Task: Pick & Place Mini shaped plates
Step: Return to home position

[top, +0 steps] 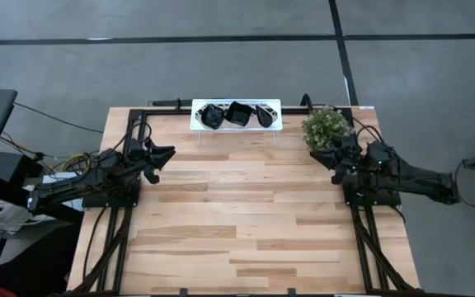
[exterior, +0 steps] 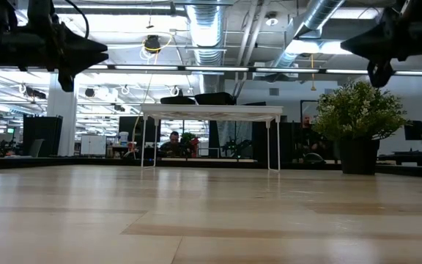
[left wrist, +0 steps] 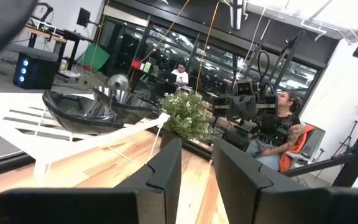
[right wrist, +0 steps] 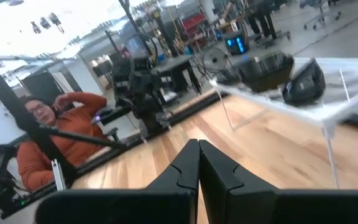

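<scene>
Worktop (top: 246, 223) of pale wood lies under two dark arms, one at each side. A white shelf (top: 196, 124) stands at the far edge, a potted plant (top: 326, 126) just right of it, and the small black plates (top: 237, 114) sit on it in three clusters. The left hand (top: 168, 155) is empty, fingers slightly parted; right hand (top: 318, 153) empty, fingers together.

Stacks too small to count
On the white shelf (top: 195, 124), the mini shaped plates (top: 236, 115) merge into dark heaps, number unclear.
</scene>
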Controlling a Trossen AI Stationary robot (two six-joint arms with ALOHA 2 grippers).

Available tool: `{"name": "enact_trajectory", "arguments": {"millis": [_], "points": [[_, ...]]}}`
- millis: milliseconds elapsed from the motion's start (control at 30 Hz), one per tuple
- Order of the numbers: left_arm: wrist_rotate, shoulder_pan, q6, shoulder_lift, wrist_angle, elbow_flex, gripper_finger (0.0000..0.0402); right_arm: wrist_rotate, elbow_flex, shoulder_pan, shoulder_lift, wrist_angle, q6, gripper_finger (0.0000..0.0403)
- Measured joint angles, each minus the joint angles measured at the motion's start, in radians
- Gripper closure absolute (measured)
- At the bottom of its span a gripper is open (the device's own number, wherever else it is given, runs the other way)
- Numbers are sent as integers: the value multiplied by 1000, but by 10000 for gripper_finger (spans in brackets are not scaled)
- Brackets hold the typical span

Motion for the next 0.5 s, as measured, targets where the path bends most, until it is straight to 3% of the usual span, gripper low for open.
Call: {"name": "enact_trajectory", "arguments": {"millis": [100, 500], "points": [[0, 0, 0, 0, -4, 0, 307, -1, 0, 2, -38, -64, 4, 403], [0, 0, 31, 0, -4, 0, 307, 28, -71, 63, -55, -26, 19, 403]]}}
